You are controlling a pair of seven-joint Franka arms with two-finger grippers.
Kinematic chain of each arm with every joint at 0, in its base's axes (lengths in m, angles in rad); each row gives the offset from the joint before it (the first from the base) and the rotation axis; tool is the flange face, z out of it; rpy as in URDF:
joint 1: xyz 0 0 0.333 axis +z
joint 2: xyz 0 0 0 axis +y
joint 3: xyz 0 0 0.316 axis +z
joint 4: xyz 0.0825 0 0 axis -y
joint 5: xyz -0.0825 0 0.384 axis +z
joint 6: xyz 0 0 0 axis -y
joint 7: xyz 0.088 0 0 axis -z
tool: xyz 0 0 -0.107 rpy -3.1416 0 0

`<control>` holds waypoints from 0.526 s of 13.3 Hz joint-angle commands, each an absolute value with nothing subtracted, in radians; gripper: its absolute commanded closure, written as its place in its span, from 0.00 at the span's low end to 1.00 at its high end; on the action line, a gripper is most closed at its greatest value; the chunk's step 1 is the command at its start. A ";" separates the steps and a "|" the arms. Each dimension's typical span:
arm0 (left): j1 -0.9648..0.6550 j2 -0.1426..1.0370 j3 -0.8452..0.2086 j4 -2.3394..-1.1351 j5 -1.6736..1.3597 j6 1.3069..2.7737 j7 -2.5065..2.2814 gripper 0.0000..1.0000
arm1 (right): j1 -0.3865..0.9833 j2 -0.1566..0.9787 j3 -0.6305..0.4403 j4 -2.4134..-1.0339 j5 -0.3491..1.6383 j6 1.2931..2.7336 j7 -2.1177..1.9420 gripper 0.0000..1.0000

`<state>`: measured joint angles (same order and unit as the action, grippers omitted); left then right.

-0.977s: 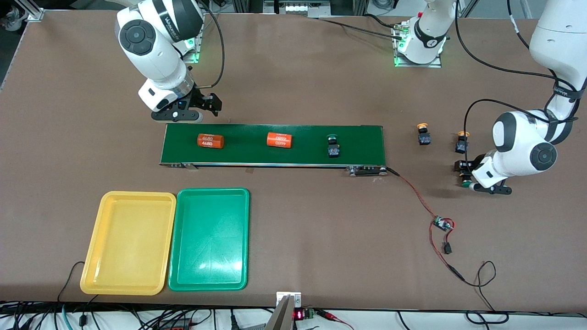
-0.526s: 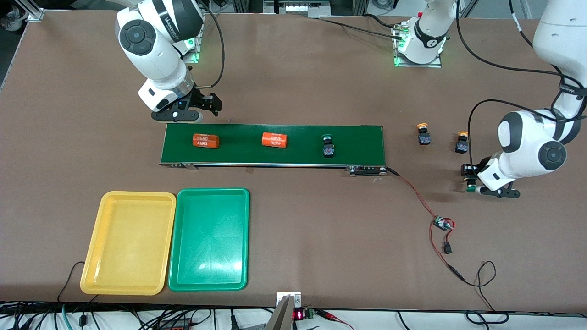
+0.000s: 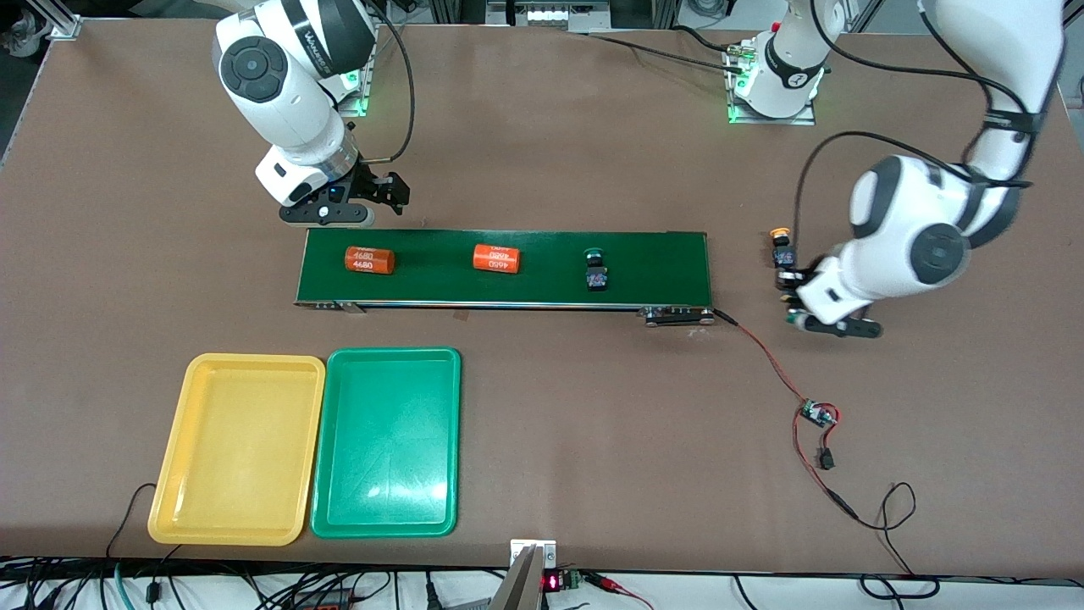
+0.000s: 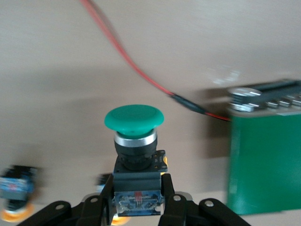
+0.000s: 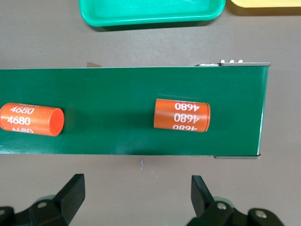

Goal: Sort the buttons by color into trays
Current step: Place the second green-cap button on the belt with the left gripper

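Left end effector (image 4: 137, 201): closed on the black-and-blue body of a green-capped button (image 4: 134, 141), cap pointing away from the wrist. In the front view the left end effector (image 3: 794, 307) hangs over bare bench (image 3: 593, 127) just off the conveyor belt (image 3: 660, 254), at its 3 o'clock end as that camera shows it. A yellow-capped button (image 3: 780, 246) stands on the bench just beside it, toward 12 o'clock.

Right end effector (image 3: 379, 193): fingers spread wide and empty, over the bench at the belt's 12 o'clock edge, at the right arm's end. That arm waits.

Progress: early, by my reading. Yellow tray (image 3: 237, 449) and green tray (image 3: 389, 440) lie side by side at about 7 o'clock from the belt, and neither holds a button. One green button is lifted. A second green-capped button (image 3: 595, 271) sits on the belt with two orange cylinders (image 3: 369, 260). All four buttons remain to be placed.

View differences:
- The front view gives the layout but hides the grip. The left arm also covers part of the bench.
- The left wrist view shows the grip clearly, plus a blurred button (image 4: 15, 193) with an orange cap on the bench. This is possibly the second yellow one, which I cannot find in the front view.
- The right wrist view confirms the open right end effector (image 5: 137, 200) above the belt and cylinders.
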<state>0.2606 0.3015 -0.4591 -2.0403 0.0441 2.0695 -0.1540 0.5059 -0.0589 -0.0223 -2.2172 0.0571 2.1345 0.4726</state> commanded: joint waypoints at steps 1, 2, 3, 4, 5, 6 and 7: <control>0.217 0.229 -0.518 -2.098 -0.032 2.077 -0.282 1.00 | 0.506 -0.058 -0.020 -2.207 0.067 2.121 0.485 0.00; 0.186 0.224 -0.520 -2.100 -0.076 2.077 -0.331 1.00 | 0.506 -0.057 -0.020 -2.207 0.067 2.121 0.485 0.00; 0.160 0.225 -0.520 -2.105 -0.107 2.079 -0.365 1.00 | 0.508 -0.057 -0.020 -2.207 0.067 2.121 0.485 0.00; 0.131 0.227 -0.522 -2.117 -0.121 2.092 -0.385 1.00 | 0.508 -0.057 -0.020 -2.207 0.069 2.121 0.486 0.00; 0.120 0.232 -0.523 -2.137 -0.124 2.121 -0.388 1.00 | 0.508 -0.057 -0.020 -2.207 0.069 2.123 0.486 0.00; 0.114 0.233 -0.523 -2.161 -0.124 2.161 -0.390 1.00 | 0.508 -0.057 -0.020 -2.207 0.068 2.123 0.486 0.00; 0.103 0.245 -0.523 -2.177 -0.132 2.201 -0.397 1.00 | 0.508 -0.055 -0.020 -2.207 0.067 2.123 0.486 0.00</control>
<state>0.1111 0.2583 -0.5271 -2.1230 -0.1010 2.1343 -0.3891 0.5059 -0.0589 -0.0222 -2.2172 0.0571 2.1345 0.4726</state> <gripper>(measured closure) 0.595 0.000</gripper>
